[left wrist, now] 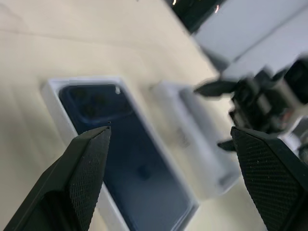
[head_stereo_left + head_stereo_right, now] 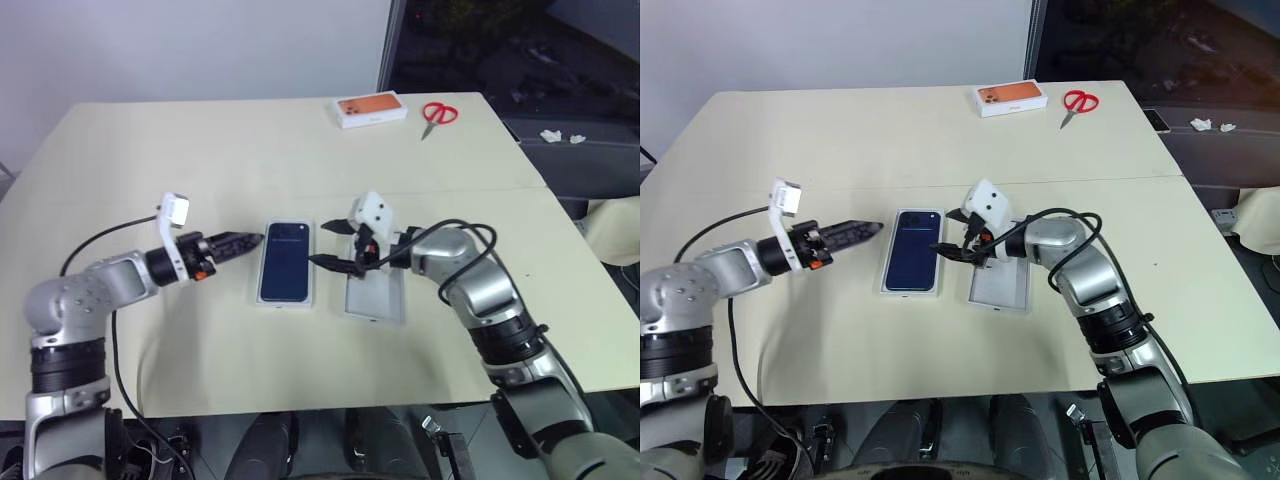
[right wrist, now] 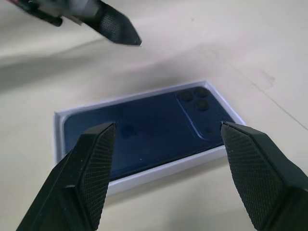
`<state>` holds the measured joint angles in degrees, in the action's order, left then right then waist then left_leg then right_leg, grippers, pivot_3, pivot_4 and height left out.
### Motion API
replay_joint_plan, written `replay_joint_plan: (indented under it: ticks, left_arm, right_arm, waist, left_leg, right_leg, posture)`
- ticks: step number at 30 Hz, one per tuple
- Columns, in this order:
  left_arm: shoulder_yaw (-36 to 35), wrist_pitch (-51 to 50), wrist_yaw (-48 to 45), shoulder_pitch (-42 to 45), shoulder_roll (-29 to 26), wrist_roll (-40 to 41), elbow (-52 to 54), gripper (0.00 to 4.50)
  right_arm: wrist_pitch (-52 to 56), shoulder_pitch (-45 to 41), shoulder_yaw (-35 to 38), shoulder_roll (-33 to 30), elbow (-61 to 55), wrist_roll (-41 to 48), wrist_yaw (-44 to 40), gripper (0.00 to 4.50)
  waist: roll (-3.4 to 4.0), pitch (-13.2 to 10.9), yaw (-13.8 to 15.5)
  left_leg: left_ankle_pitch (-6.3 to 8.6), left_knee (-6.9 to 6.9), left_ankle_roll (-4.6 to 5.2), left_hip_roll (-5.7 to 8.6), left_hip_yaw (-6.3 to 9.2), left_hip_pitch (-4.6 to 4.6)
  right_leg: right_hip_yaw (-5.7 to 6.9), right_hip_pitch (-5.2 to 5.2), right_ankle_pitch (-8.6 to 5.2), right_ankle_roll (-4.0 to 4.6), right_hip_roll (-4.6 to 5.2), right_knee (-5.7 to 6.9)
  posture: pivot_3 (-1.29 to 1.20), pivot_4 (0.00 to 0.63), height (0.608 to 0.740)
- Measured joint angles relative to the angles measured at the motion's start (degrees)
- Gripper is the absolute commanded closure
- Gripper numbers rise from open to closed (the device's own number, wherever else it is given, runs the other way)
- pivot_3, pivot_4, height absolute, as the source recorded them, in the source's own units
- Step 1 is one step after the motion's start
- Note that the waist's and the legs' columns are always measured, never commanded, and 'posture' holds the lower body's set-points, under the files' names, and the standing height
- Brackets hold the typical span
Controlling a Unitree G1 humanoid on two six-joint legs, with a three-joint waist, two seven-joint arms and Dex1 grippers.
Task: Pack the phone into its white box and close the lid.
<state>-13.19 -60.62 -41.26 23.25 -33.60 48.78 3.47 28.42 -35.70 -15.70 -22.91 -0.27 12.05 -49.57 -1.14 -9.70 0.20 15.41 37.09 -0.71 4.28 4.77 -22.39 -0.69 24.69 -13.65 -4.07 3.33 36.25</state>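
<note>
The dark blue phone [image 2: 287,262] lies back up inside the white box [image 3: 57,126] in the middle of the table, its camera cluster at the far end. Right beside it, on the right, the lid [image 2: 376,298] lies flat with its plain inside up. My left gripper [image 2: 246,241] hovers open just off the box's far left corner, pointing at it. My right gripper [image 2: 329,246] is open too. It hangs over the gap between the lid's far end and the box, aimed at the phone [image 3: 144,130], and holds nothing.
A small orange-topped box [image 2: 370,109] and red scissors [image 2: 438,113] lie at the table's far right. A seam [image 2: 480,190] crosses the tabletop behind the box. The table's front edge runs close below both arms.
</note>
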Motion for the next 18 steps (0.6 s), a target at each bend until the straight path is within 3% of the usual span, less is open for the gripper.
replay_joint_plan:
  ticks: [9, 10, 13, 17, 18]
  left_arm:
    - [1.48, 5.48, -1.0, -0.44, 0.2, -4.04, -1.22, 0.31]
    - [1.78, 5.96, -1.12, -0.62, 0.2, -4.46, -1.23, 0.26]
    - [2.17, 5.96, -0.96, -0.7, 0.75, -4.59, -1.68, 1.14]
    - [2.71, 5.97, -0.34, -0.66, 2.6, -4.72, -2.87, 3.13]
    - [2.97, 5.97, -0.21, -0.66, 2.76, -4.85, -2.87, 3.67]
  right_arm:
    - [-2.95, -1.37, -0.19, 0.11, 1.85, -2.41, 0.01, 0.87]
    - [-3.06, -1.37, -0.2, 0.23, 1.93, -2.53, 0.04, 1.13]
    - [-2.95, -1.23, -0.2, 1.49, 2.27, -2.59, 0.21, 2.19]
    - [-2.9, -0.71, -1.77, 3.55, 2.27, -3.66, 1.49, 4.27]
    - [-2.87, -0.64, -2.11, 3.95, 2.27, -3.9, 1.73, 4.5]
  waist:
    - [0.0, 0.0, -0.09]
    - [0.0, 0.0, -0.13]
    - [0.0, 0.0, -0.35]
    - [0.0, 0.0, -0.88]
    - [0.0, 0.0, -0.9]
  left_leg:
    - [0.0, 0.0, 0.01, -0.01, 0.01, 0.0]
    - [0.0, 0.0, 0.01, -0.01, 0.01, 0.0]
    - [0.0, -0.01, 0.01, -0.01, 0.02, 0.0]
    - [0.0, 0.0, 0.01, -0.01, 0.02, 0.0]
    - [0.0, 0.0, 0.01, -0.01, 0.02, 0.0]
  right_leg:
    - [0.0, 0.01, 0.0, 0.0, -0.02, 0.0]
    - [0.0, 0.01, 0.0, 0.0, -0.02, 0.0]
    - [0.01, 0.01, 0.0, 0.0, -0.03, 0.0]
    - [0.0, 0.0, 0.0, 0.0, -0.03, 0.01]
    - [0.0, 0.01, 0.0, 0.0, -0.04, 0.01]
  posture:
    - [0.0, 0.15, 0.74]
    - [0.0, 0.15, 0.74]
    - [0.0, 0.15, 0.74]
    - [0.0, 0.15, 0.74]
    - [0.0, 0.15, 0.74]
